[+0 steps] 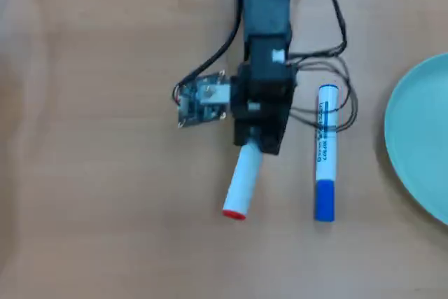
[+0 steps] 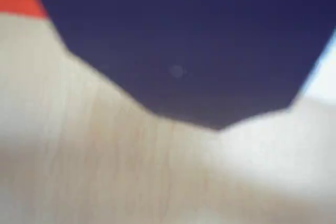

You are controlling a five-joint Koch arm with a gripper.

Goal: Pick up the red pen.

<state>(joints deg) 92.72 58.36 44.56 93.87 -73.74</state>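
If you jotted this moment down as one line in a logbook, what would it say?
end effector: over upper end of red pen, grip not visible | blue pen: apart, untouched | plate: right edge, overhead view

Red pen (image 1: 242,180), white barrel, red ring at lower end, slightly tilted, cap apparently hidden

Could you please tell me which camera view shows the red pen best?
The overhead view: the red pen shows its white barrel and red end below the gripper, which covers its upper end. The wrist view is blurred, with a red patch in one corner.
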